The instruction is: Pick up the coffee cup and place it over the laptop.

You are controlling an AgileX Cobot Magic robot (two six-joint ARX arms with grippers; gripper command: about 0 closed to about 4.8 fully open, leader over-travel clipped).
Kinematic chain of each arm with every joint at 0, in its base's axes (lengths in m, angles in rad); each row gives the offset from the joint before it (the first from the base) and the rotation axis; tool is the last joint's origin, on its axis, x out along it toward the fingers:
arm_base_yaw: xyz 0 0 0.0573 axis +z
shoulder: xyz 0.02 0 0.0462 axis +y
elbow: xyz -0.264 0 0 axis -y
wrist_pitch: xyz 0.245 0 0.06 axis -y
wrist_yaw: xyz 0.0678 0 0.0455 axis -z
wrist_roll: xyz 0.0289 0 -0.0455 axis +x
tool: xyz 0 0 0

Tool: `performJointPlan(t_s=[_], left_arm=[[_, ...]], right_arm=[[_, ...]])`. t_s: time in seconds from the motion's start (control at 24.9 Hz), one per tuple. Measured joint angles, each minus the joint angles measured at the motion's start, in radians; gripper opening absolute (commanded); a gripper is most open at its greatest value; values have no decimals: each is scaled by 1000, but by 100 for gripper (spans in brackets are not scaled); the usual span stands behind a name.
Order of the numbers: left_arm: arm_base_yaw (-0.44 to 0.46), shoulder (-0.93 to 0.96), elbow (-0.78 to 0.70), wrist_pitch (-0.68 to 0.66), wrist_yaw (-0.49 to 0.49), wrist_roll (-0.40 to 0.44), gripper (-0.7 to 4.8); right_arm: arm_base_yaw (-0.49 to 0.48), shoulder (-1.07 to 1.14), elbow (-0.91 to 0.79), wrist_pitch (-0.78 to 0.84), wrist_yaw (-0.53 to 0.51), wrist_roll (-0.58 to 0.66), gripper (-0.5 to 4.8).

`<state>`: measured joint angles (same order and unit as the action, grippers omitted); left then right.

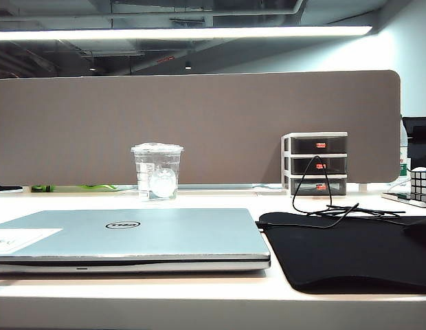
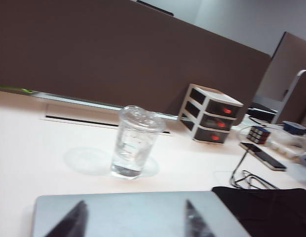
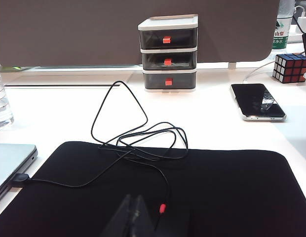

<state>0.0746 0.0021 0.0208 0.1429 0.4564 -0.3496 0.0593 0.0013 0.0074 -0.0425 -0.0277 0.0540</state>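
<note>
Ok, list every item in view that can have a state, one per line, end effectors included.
coffee cup: upright on the table behind the laptop, lid on, not held.
laptop: closed, lying flat.
drawer unit: all three drawers shut.
phone: screen dark, face up.
black cable: loose across the mat, plugged into the laptop's side.
left end effector: open, above the laptop, empty.
right end effector: shut, above the black mat, empty.

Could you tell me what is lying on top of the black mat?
A thin black tangled cable lies on the black mat; the surface beneath the mat is hidden.
</note>
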Motion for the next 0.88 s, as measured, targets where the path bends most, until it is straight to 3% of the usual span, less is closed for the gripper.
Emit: performJointPlan(t_s=[0.2, 0.28, 0.4, 0.56, 0.68, 0.72, 0.8, 0.88], left_arm=[[0, 30, 72, 3, 8, -2, 205], [0, 121, 105, 33, 8, -3, 206], [0, 257, 159, 135, 14, 1, 207], [0, 547, 243, 312, 21, 76, 219], [0, 800, 250, 533, 71, 91, 297], [0, 866, 251, 599, 80, 97, 383], [0, 1032, 250, 750, 83, 124, 479], [0, 1194, 273, 884, 85, 154, 479]], right_arm=[[0, 0, 0, 0, 0, 0, -6], [0, 0, 0, 0, 0, 0, -5], [0, 0, 0, 0, 0, 0, -6], [0, 0, 0, 0, 0, 0, -5], [0, 0, 0, 0, 0, 0, -6], [0, 0, 0, 0, 0, 0, -5], [0, 0, 0, -1, 0, 0, -5], [0, 0, 0, -3, 0, 0, -5]])
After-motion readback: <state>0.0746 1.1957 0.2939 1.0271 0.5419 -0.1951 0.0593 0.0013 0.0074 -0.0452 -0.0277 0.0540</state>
